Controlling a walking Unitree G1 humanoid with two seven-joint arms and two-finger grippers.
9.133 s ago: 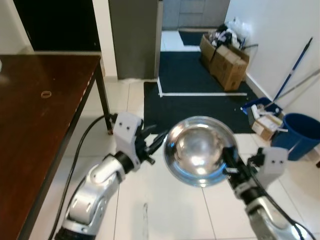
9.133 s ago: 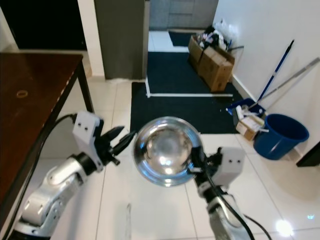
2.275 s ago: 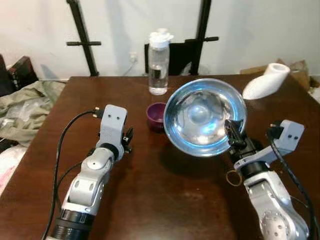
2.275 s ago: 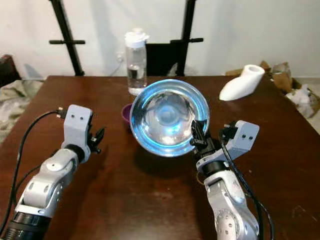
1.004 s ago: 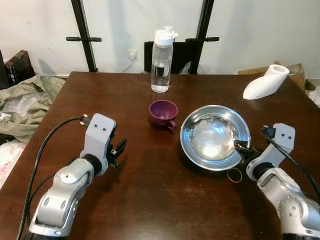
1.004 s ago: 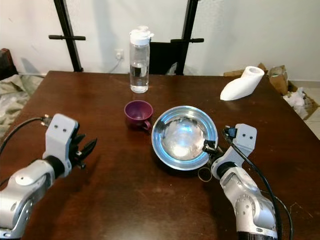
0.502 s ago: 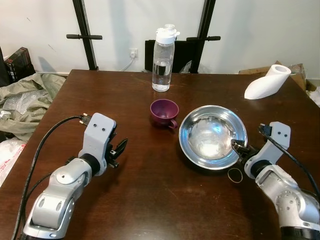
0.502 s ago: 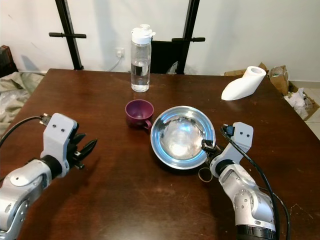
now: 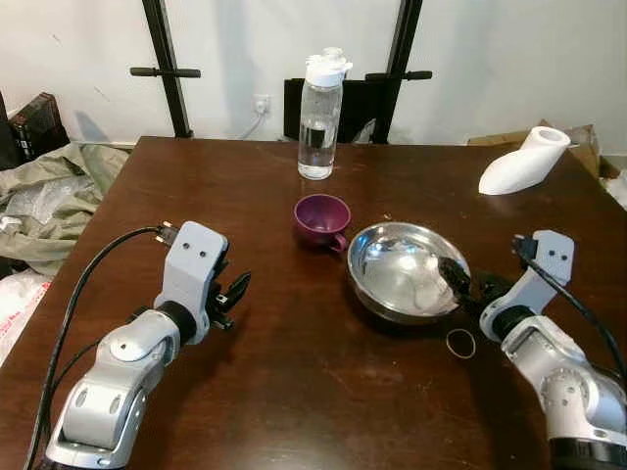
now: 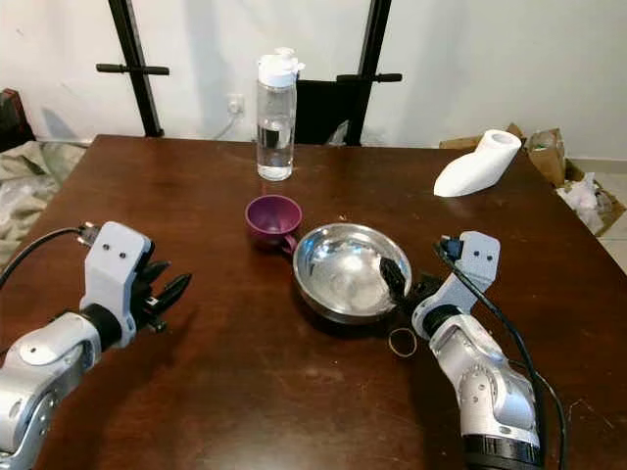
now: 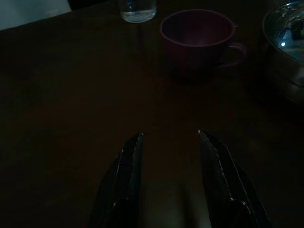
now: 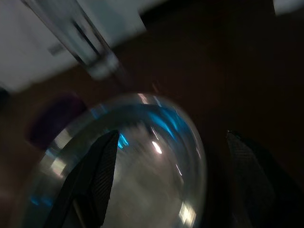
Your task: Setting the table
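One steel bowl (image 9: 407, 271) is sitting flat on the brown bench (image 9: 294, 392) just beside the purple cup (image 9: 321, 217). The right gripper (image 10: 409, 284) is straddling its near rim with fingers spread wide, one inside and one outside, apparently letting go. The left gripper (image 9: 233, 292) is hovering part-open over bare wood, idle.

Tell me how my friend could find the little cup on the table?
Look at the big brown table and find the tall clear water bottle at the far side. Just in front of it sits the cup, right beside the shiny metal bowl. It is purple and has a handle.
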